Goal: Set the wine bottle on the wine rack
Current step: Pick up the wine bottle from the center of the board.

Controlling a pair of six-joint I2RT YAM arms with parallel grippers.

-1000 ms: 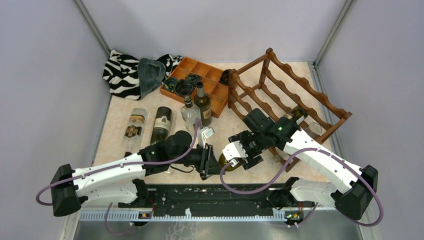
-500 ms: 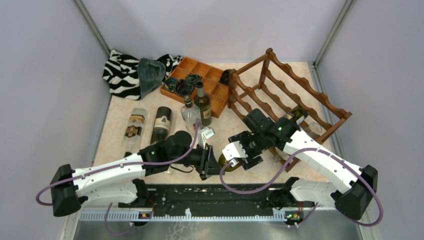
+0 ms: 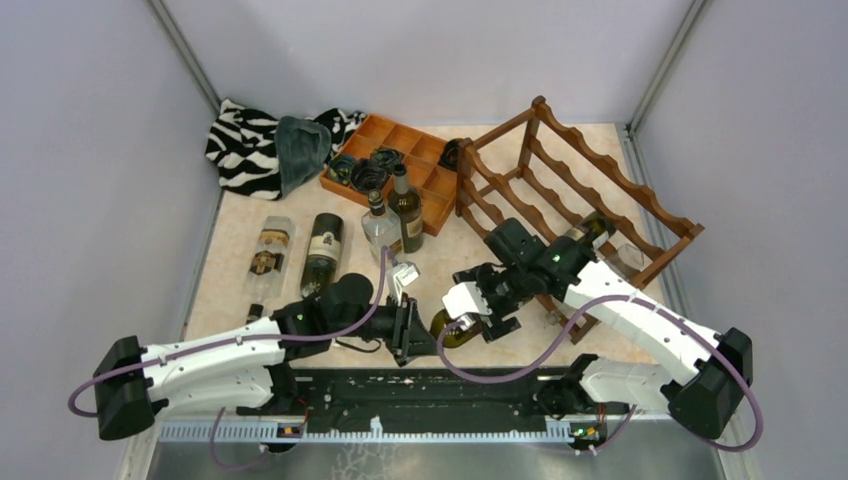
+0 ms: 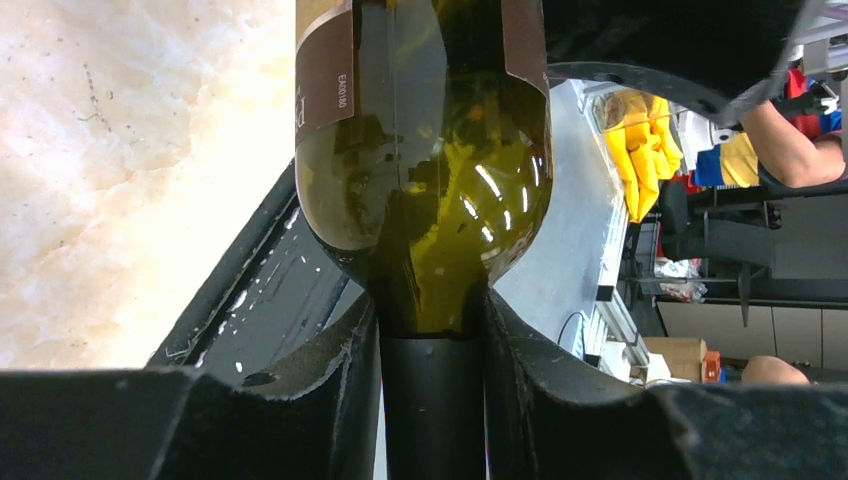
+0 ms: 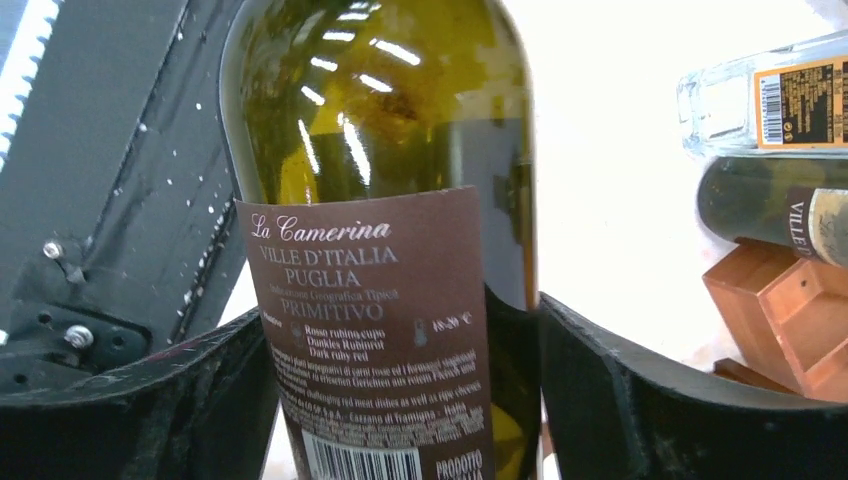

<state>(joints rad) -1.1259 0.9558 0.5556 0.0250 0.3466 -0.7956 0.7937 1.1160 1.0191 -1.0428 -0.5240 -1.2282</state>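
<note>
Top view: wine bottle (image 3: 452,328) was held roughly level above near edge of table (image 3: 225,275), short of wine rack (image 3: 580,180) and apart from it.
Left wrist view alone showed my left claw (image 4: 432,330) clamped on neck, below olive-green shoulder.
Right wrist view alone showed my right claw (image 5: 400,380) open round body at brown label reading "La Camerina".

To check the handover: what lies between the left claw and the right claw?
The wine bottle, seen in the top view; left claw pinches its neck, right claw flanks its body.
</note>
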